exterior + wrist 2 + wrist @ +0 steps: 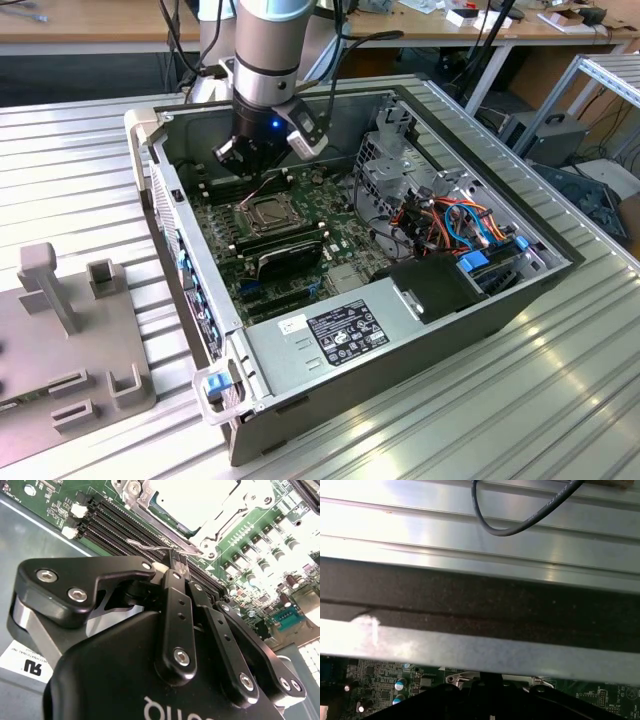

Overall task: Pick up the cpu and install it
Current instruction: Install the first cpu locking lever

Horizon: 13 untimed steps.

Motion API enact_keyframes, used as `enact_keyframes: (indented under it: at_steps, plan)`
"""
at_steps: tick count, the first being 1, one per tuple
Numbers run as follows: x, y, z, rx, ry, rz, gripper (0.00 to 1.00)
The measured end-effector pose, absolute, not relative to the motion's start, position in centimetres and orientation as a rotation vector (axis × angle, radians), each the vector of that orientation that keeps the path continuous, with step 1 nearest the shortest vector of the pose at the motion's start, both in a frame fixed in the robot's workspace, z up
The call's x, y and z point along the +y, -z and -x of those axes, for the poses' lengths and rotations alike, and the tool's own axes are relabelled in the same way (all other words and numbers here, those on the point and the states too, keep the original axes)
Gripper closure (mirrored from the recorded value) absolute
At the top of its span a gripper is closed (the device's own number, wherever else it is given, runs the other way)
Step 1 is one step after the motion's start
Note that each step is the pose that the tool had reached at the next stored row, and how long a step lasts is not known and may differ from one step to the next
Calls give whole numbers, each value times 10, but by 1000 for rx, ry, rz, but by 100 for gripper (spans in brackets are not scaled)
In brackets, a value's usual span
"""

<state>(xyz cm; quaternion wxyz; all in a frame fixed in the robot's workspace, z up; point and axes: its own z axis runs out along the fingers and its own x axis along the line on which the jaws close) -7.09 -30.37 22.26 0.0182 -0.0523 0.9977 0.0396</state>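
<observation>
One cpu (197,502) sits flat in the socket frame (220,527) on the motherboard (300,215); in the second wrist view its pale metal top lies level inside the frame, whose lid does not cover the chip. In the exterior view the socket sits at about 10 o'clock from the middle of the open computer case (520,290), with the black card (290,262) just beside it toward 6 o'clock.

The gripper (177,562) hangs just over the socket's edge nearest the memory slots (125,522). Its fingers (172,600) are drawn together with their tips meeting. A thin wire lever (150,545) runs just beyond the tips; contact or a pinch on it cannot be judged. Nothing else is held.

Judgement: chip placement looks done; the frame is not yet clamped.

Risks from here:
- Tips are near the frame. A sideways drift could nudge the chip off its seat and bend the contacts under it.
- If the lever slips off the tips it could spring and strike the board.
- Pressing down while the chip is askew would damage the socket.
- Memory slots lie close under the fingers; a low pass could catch a latch.

Power supply (340,335) at 6 o'clock, cable bundle (460,225) at 3 o'clock, both well apart from the work.
</observation>
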Motion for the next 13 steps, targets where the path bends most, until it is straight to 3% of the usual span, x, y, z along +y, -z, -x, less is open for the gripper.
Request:
enact_keyframes:
  at_steps: [13]
  plan:
    - [-304,-213,69,3099,-123,162,89]
